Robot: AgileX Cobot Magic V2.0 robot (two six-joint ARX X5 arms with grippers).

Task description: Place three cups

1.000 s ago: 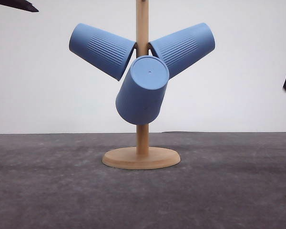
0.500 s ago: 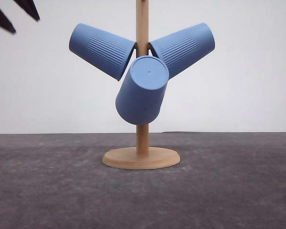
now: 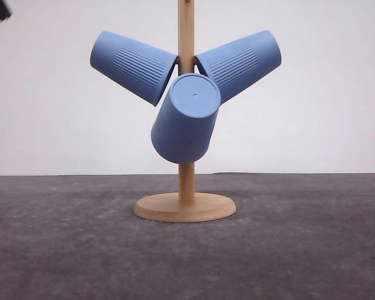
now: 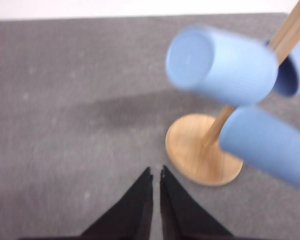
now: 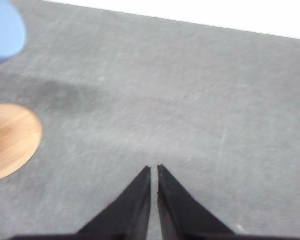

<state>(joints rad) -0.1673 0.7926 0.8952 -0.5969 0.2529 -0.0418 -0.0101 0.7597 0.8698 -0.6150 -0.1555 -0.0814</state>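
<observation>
A dark grey, felt-like bench [image 3: 300, 250] is filling the lower part of the front view, its surface faintly mottled and scuffed, and a plain white wall [image 3: 325, 112] is rising behind it along a straight horizon line. A wooden stand [image 3: 186, 187] is sitting on the bench, its round base [image 3: 184, 207] lying flat and its upright post running out of the top of the view.

All three light-blue ribbed cups are hanging on the stand, well above the bench. The left cup [image 3: 132, 65] is tilting up and out to the left, the right cup [image 3: 239, 64] is tilting up and out to the right, and the front cup [image 3: 185, 119] is pointing its flat base toward the camera, covering part of the post.

In the left wrist view, the left end effector [image 4: 155, 172] is hovering over bare bench just beside the stand's base, its black fingers drawn together to a thin slit and holding nothing. In the right wrist view, the right end effector [image 5: 153, 169] is likewise pressed nearly together, empty, over open grey bench.
</observation>
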